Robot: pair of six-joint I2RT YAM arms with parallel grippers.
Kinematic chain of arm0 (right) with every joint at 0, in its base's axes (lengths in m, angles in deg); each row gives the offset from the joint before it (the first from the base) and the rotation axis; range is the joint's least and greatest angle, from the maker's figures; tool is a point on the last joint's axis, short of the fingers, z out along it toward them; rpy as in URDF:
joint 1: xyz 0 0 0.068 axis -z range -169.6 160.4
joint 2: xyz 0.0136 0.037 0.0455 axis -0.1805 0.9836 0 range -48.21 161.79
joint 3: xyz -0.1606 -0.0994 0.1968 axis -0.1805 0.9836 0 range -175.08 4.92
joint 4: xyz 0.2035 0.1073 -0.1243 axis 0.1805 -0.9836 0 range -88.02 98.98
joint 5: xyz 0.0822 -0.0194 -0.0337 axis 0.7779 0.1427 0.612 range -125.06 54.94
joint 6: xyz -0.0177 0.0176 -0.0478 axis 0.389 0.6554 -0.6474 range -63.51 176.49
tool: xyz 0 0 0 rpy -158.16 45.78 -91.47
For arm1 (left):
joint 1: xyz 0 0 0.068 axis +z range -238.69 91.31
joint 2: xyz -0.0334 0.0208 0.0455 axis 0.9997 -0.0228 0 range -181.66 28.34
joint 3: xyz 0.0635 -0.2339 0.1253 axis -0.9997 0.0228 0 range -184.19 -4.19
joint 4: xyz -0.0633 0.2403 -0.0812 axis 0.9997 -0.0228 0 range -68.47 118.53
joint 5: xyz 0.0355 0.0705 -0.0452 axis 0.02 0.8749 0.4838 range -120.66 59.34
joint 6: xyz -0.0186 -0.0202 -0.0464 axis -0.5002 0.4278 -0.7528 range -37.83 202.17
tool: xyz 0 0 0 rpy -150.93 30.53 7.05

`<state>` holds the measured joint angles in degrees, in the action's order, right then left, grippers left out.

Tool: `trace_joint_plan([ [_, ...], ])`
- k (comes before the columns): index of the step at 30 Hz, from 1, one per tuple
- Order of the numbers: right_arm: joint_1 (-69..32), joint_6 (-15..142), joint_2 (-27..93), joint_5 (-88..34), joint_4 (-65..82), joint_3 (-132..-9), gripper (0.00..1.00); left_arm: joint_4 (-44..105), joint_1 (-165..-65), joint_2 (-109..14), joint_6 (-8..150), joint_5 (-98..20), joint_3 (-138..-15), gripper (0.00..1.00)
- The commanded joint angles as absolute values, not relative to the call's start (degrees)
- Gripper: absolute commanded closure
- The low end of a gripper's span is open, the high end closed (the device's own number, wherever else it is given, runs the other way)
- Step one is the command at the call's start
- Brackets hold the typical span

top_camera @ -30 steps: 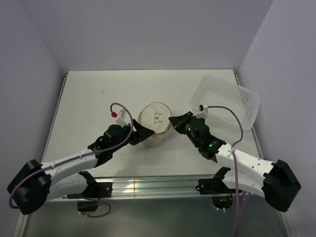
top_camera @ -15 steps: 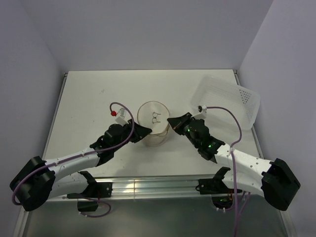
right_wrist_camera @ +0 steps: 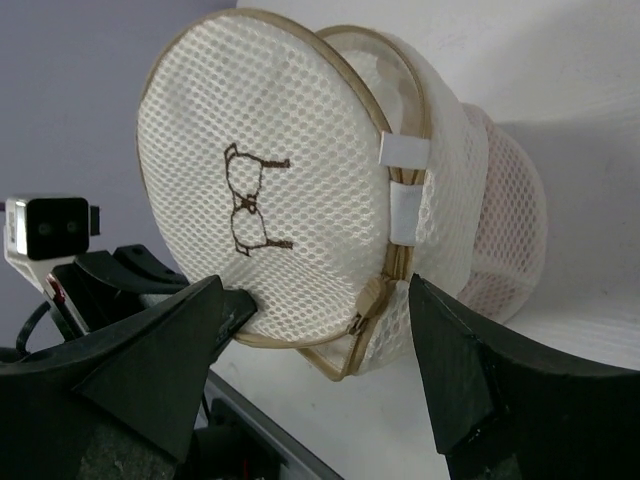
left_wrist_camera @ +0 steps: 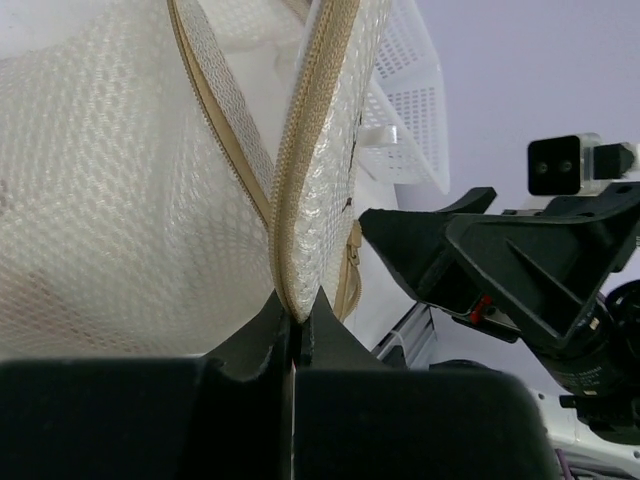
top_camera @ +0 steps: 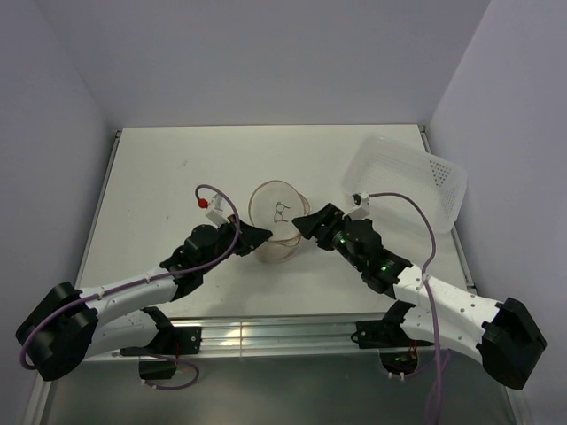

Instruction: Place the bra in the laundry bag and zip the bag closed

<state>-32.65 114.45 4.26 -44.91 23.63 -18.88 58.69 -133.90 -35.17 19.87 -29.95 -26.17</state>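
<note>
The laundry bag, a whitish mesh cylinder, stands upright at the table's middle. Its round lid with a dark bra outline stands partly away from the body, and the tan zip pull hangs at the lower rim. My left gripper is shut on the lid's zip rim. My right gripper is open, with its fingers either side of the bag's lower edge and apart from it. The bra is hidden; only a faint pink tint shows through the mesh wall.
A larger clear perforated plastic bin sits tilted at the back right corner. A small red-tipped marker on the purple cable is left of the bag. The metal rail runs along the near edge, and walls close in on three sides.
My left gripper has closed onto the bag's zip rim. My right gripper has opened and let go. The lid now tilts up toward the right arm.
</note>
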Motion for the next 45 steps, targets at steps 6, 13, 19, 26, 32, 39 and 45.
trace_joint_plan([
  [6, -29.3, 114.0, 1.4, -41.2, 20.7, -15.8, 0.3, 67.5, -133.8, -36.0, 22.6, -36.4, -26.3, 1.0],
  [13, -23.8, 111.7, 5.2, -29.6, 25.2, -17.2, 0.35, 70.5, -133.1, -37.1, 22.1, -40.8, -26.3, 1.0],
  [19, -23.1, 112.9, 6.3, -26.1, 31.3, -15.0, 0.53, 71.2, -131.8, -38.5, 21.2, -44.4, -26.8, 1.0],
  [26, -22.4, 112.3, 6.6, -25.1, 35.3, -13.1, 0.57, 71.2, -129.6, -41.1, 21.9, -49.0, -28.4, 1.0],
  [32, -21.1, 113.4, 6.6, -23.3, 38.9, -11.5, 0.38, 65.4, -128.9, -40.1, 24.7, -49.6, -31.1, 1.0],
  [39, -19.5, 112.6, 5.5, -21.4, 39.4, -11.6, 0.43, 55.8, -128.2, -41.7, 29.1, -51.7, -35.7, 1.0],
  [45, -17.4, 113.3, 5.2, -19.3, 41.4, -10.2, 0.35, 55.6, -126.4, -42.1, 29.0, -54.1, -36.1, 1.0],
])
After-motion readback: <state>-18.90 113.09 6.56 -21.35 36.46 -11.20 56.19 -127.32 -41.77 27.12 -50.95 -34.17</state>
